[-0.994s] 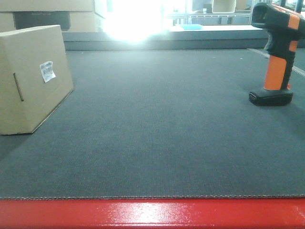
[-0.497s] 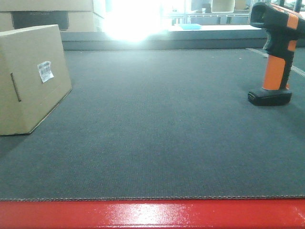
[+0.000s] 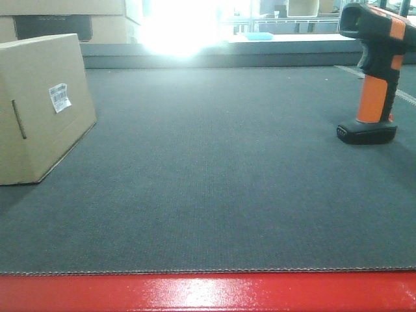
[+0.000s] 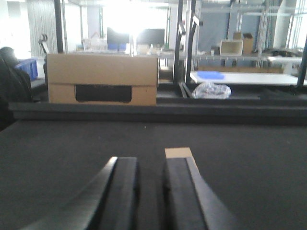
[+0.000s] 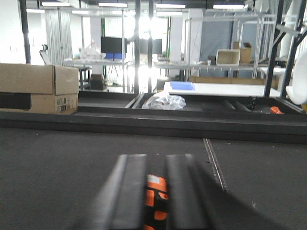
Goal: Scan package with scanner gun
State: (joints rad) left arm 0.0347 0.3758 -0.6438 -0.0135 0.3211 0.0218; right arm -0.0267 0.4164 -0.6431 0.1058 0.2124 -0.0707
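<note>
Dark grey bench (image 3: 214,169) with a red front edge, hard glare at the back. At far left on it, tan package (image 3: 39,104), with white label (image 3: 60,97) and thin dark slot (image 3: 19,119) on the side facing right. Well apart at far right, scanner (image 3: 374,71) upright on its flat black base, black head, orange handle.

Left tool (image 4: 150,163): fingers slightly parted, narrow gap, nothing in it. Small tan patch (image 4: 177,153) just past one fingertip, too small to identify. Beyond the bench, beige box (image 4: 103,79) with a dark panel.

Right tool (image 5: 156,160): fingers close together, orange of the scanner showing in the gap. Cannot tell whether gripped or only beyond.
</note>
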